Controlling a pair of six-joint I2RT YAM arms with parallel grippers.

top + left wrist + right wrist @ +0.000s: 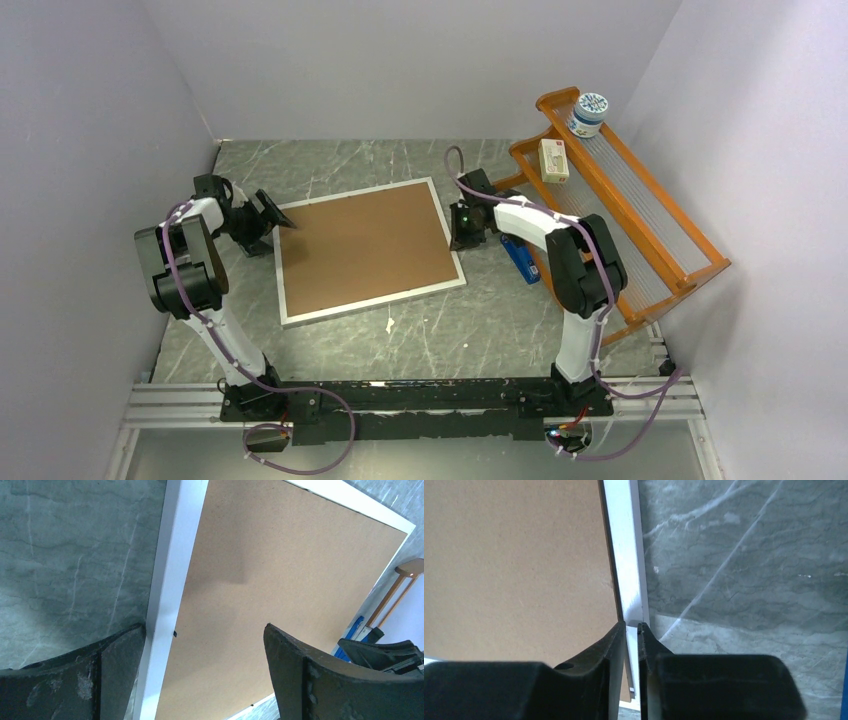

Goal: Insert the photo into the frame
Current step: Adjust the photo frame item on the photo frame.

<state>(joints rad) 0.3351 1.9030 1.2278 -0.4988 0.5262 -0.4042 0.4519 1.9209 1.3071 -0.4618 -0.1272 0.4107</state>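
Note:
The frame [372, 302] lies flat on the marble table, its thin silvery-white rim around a plain brown backing board [360, 245]. The photo is hidden from view. My left gripper [278, 214] is at the frame's left edge; in the left wrist view it stands wide open [205, 626] over the white rim [167, 570] and the board [280, 565]. My right gripper [465, 238] is over the frame's right edge. Its jaws [632, 624] stand a narrow slit apart, just above the rim [626, 540], which shows through the slit. Nothing is held.
An orange wooden rack [640, 200] stands at the back right, holding a round tub [588, 115] and a small box [553, 160]. A blue object [520, 260] lies beside the right arm. A small white scrap [389, 323] lies near the frame's front edge. Walls close in on three sides.

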